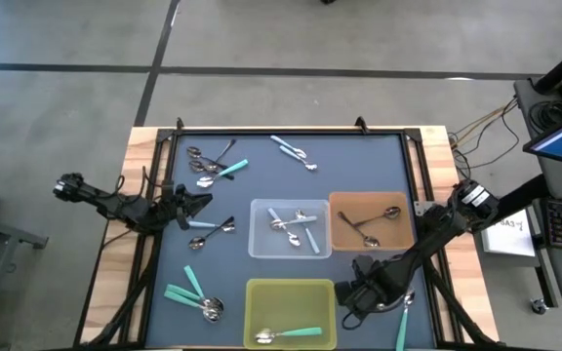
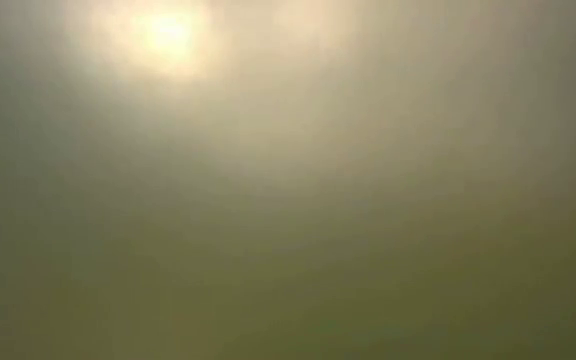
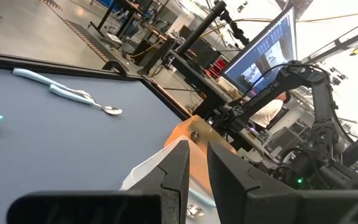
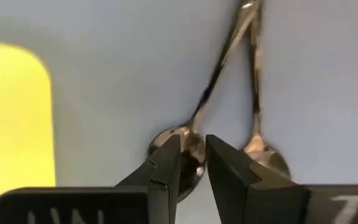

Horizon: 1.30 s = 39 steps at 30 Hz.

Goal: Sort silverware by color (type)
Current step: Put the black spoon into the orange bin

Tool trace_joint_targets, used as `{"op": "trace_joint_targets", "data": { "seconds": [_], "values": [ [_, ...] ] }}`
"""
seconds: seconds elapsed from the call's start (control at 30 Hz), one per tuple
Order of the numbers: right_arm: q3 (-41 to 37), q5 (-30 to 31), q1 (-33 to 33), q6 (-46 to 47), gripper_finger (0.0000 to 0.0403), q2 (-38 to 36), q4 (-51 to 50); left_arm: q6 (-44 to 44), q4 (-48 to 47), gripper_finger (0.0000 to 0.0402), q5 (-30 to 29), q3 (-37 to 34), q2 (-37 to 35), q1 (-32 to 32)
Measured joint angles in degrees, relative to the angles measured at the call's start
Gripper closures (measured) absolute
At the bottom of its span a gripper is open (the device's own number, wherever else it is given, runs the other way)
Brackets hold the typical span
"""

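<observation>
Right gripper [image 4: 193, 163] hangs low at about five o'clock on the table [image 1: 359, 161], between the yellow-green bin [image 1: 291, 292] and the table's right edge, just below the brown bin [image 1: 344, 205]. Its fingers stand a narrow slit apart, tips right at the bowl of a dark-handled spoon [image 4: 185, 140], with a second spoon [image 4: 263, 152] lying just beside it. Whether the tips already pinch that bowl or only hover at it I cannot tell.

My reading is that the step in hand is picking up a dark spoon for the brown bin, where two dark-handled spoons already lie. The next move calls for singling out one spoon without dragging its neighbour, since the handles cross.

Left gripper [image 3: 194, 171], at nine o'clock, hovers with a slim gap between its fingers and nothing in them. Unsorted spoons remain at ten, twelve and seven o'clock; the clear bin [image 1: 261, 210] at centre holds light blue ones, the yellow-green bin a teal one.
</observation>
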Motion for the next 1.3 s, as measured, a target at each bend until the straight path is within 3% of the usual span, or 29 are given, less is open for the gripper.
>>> {"op": "trace_joint_targets", "data": {
  "seconds": [0.57, 0.87, 1.13, 1.3],
  "values": [
    [-1.8, 2.8, 0.0, 1.1, 0.0335, 4.3, 1.1, 0.0, 0.0, 0.0361, 0.0, 0.0, 0.1, 0.0],
    [-3.4, 2.8, 0.0, 0.7, 0.0386, 4.5, 1.6, 0.0, 0.0, 0.0361, 0.0, 0.0, 0.1, 0.0],
    [-3.1, 2.9, 0.0, -2.3, 0.0392, 2.1, 2.4, 0.0, 0.0, 0.0361, 0.0, 0.0, 0.1, 0.0],
    [-0.9, 11.7, -0.2, -8.6, 0.0393, -2.3, 2.6, 0.0, 0.0, 0.0361, 0.0, 0.0, 0.1, 0.0]
  ]
}}
